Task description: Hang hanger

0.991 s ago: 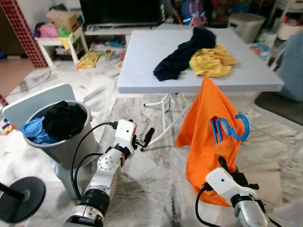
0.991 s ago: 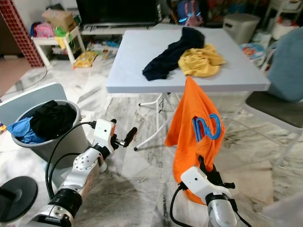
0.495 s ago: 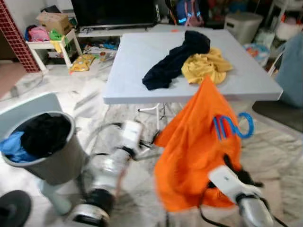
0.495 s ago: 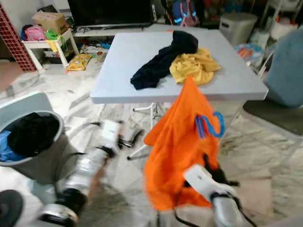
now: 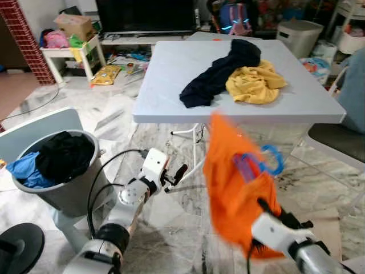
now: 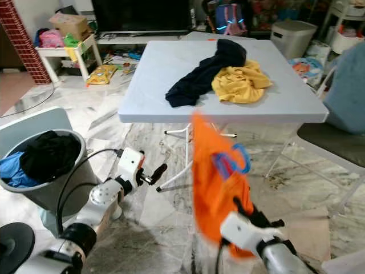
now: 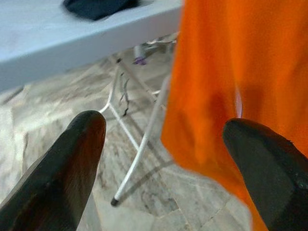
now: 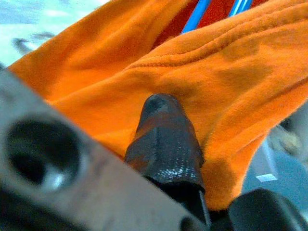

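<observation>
The right gripper (image 5: 263,206) has its fingers (image 8: 166,139) clenched on the orange shirt (image 5: 231,182), which hangs blurred in front of the table (image 5: 171,85). A blue hanger (image 5: 259,162) sits in the shirt's folds, its hook sticking out just beside the cloth. The left gripper (image 5: 177,174) is held low over the marble floor (image 5: 177,222), fingers (image 7: 72,159) spread wide and holding nothing, near the shirt's edge. A dark garment (image 5: 219,74) and a yellow one (image 5: 254,83) lie touching on the table. A grey bin (image 5: 68,188) of clothes stands to the robot's left.
</observation>
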You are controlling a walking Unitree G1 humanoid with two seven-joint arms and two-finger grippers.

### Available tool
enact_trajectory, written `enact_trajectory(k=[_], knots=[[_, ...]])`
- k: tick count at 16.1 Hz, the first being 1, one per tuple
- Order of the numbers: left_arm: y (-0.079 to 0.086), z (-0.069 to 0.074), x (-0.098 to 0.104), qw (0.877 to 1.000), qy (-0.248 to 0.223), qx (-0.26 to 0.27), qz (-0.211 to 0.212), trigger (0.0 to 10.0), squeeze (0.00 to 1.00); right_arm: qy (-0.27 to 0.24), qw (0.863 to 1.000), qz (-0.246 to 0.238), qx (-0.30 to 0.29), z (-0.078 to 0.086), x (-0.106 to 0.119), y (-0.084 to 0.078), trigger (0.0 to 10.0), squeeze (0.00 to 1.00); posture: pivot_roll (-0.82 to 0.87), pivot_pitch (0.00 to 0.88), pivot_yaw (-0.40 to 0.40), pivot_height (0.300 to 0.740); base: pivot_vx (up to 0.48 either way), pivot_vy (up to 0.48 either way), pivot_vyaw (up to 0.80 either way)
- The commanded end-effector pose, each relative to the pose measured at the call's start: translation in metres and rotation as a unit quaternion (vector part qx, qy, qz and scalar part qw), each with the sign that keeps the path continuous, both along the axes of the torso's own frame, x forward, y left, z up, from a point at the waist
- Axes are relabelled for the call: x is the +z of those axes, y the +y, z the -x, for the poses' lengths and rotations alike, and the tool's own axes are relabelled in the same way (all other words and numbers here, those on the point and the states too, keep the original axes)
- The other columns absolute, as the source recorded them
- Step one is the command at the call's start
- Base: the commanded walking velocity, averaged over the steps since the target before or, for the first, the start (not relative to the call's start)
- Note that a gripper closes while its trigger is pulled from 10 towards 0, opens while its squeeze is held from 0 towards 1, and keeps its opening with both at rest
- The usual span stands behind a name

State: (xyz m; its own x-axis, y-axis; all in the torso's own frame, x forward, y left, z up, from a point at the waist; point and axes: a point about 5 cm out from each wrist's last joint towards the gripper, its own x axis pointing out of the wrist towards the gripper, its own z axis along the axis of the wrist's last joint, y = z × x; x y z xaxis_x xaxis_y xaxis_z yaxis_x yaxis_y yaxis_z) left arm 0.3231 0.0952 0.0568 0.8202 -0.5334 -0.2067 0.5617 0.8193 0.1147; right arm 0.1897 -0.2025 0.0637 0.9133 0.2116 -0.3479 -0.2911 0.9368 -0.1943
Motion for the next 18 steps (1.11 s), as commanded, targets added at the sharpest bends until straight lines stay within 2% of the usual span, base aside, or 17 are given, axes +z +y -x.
enact_trajectory(k=[1,3,5,8,9,15,16,17,18], knots=[[-0.003,-0.002,0.003,1.000,-0.011,-0.022,-0.014,10.0,0.00,-0.024,0.999,-0.018,0.039,-0.005,0.016,0.010,10.0,0.00,-0.06,0.000,0.018,0.740,0.000,0.000,0.00],[-0.012,-0.003,0.007,0.999,-0.011,-0.046,0.000,10.0,0.00,-0.015,0.997,-0.021,0.072,-0.004,0.026,0.010,10.0,0.00,-0.06,0.000,0.019,0.740,0.000,0.000,0.00],[-0.025,-0.002,0.009,0.996,0.005,-0.083,0.036,10.0,0.00,-0.027,0.996,-0.025,0.076,-0.009,0.038,0.011,10.0,0.00,-0.07,0.000,0.022,0.740,0.000,0.000,0.00],[-0.039,0.006,0.005,0.989,0.010,-0.141,0.031,10.0,0.00,-0.030,0.994,-0.043,0.100,-0.010,0.047,0.022,10.0,0.00,-0.07,0.000,0.025,0.740,0.000,0.000,0.00],[-0.042,0.007,0.006,0.989,0.002,-0.149,0.024,10.0,0.00,-0.021,0.991,-0.048,0.121,-0.007,0.051,0.026,10.0,0.00,-0.07,0.000,0.026,0.740,0.000,0.000,0.00],[-0.051,0.001,0.015,0.988,-0.005,-0.148,0.043,10.0,0.00,0.024,0.978,-0.077,0.194,0.012,0.063,0.037,10.0,0.00,-0.09,0.000,0.032,0.740,0.000,0.000,0.00],[-0.052,0.000,0.018,0.988,-0.013,-0.143,0.056,7.5,0.00,0.035,0.976,-0.078,0.201,0.016,0.062,0.037,10.0,0.00,-0.09,0.000,0.034,0.740,0.000,0.000,0.00],[-0.051,-0.001,0.021,0.988,-0.023,-0.141,0.063,0.0,0.00,0.049,0.976,-0.069,0.198,0.019,0.058,0.034,10.0,0.00,-0.09,0.000,0.035,0.740,0.000,0.000,0.00],[-0.050,-0.002,0.021,0.988,-0.023,-0.140,0.063,0.0,0.00,0.056,0.977,-0.062,0.194,0.020,0.055,0.031,10.0,0.00,-0.09,0.000,0.034,0.740,0.000,0.000,0.00]])
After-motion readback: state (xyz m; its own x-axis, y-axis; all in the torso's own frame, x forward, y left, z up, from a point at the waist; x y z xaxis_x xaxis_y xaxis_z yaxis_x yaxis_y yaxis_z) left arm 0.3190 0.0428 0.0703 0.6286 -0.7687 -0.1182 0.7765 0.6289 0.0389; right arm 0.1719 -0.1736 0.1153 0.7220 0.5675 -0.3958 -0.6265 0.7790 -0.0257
